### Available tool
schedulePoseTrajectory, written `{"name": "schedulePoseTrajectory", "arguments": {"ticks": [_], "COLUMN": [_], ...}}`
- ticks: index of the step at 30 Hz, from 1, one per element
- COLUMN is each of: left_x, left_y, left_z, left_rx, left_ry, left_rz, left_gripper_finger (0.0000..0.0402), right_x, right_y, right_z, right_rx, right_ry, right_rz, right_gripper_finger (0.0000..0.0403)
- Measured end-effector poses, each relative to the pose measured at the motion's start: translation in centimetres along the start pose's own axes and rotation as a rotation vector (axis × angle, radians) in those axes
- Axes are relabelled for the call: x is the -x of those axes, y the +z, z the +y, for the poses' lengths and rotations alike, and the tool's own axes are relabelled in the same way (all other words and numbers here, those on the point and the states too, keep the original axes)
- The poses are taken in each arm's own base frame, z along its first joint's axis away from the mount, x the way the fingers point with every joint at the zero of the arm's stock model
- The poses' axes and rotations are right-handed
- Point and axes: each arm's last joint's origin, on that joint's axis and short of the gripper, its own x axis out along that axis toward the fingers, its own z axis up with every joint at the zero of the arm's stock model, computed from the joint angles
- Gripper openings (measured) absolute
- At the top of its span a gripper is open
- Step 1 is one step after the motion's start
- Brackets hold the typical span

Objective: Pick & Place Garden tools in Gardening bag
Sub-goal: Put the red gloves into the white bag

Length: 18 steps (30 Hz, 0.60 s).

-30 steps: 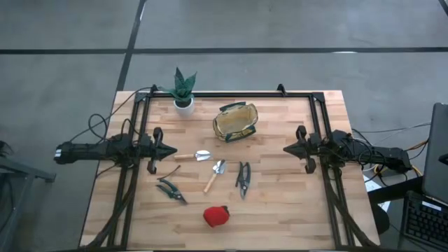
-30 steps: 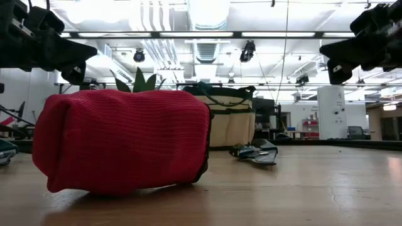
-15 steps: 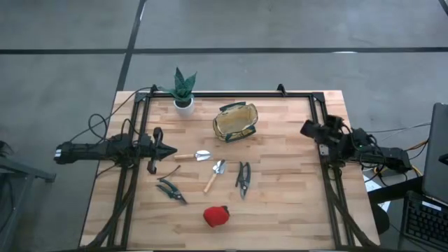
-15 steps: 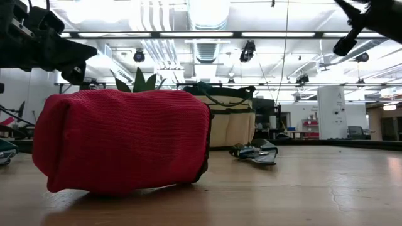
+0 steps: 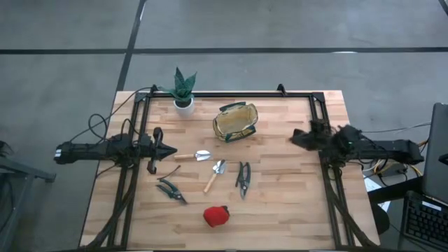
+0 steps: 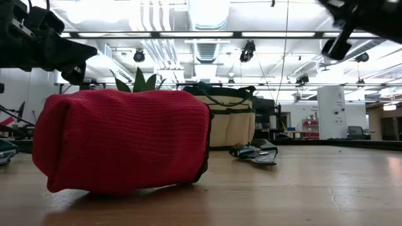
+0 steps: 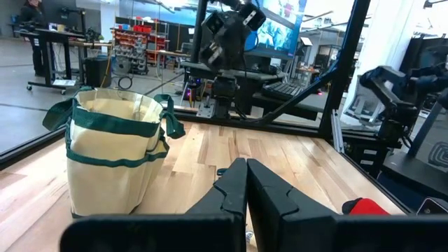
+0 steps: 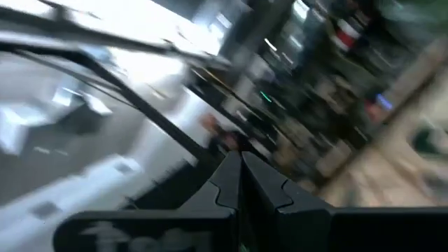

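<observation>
Wooden counter (image 5: 280, 182) holds all tools, none bagged; gardening bag (image 5: 235, 121) far centre. Your right pincer (image 5: 297, 138) closed, empty, near right edge; left pincer (image 5: 168, 150) closed. Next: open, descend onto pruning shears (image 5: 242, 178).

No text, label, brand, number or sign can be read in any view.
</observation>
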Motion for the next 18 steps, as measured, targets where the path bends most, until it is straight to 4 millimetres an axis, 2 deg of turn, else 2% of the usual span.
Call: {"name": "schedulePoseTrajectory", "arguments": {"ticks": [5,9,18], "left_x": [0.0,0.0,0.0], "left_y": [0.0,0.0,0.0], "left_z": [0.0,0.0,0.0], "left_rx": [0.000,0.000,0.000], "left_ry": [0.000,0.000,-0.001], "left_rz": [0.000,0.000,-0.003], "left_gripper_finger": [0.0012,0.0012,0.0012], "right_x": [-2.4,-4.8,-12.3], "right_y": [0.3,0.3,-0.1], "right_z": [-0.8,-1.0,1.5], "right_rx": [-0.032,-0.083,0.020], "right_ry": [-0.178,-0.242,-0.223], "right_rz": [-0.020,0.056,0.297], "right_gripper_finger": [0.0008,0.0008,0.0008]}}
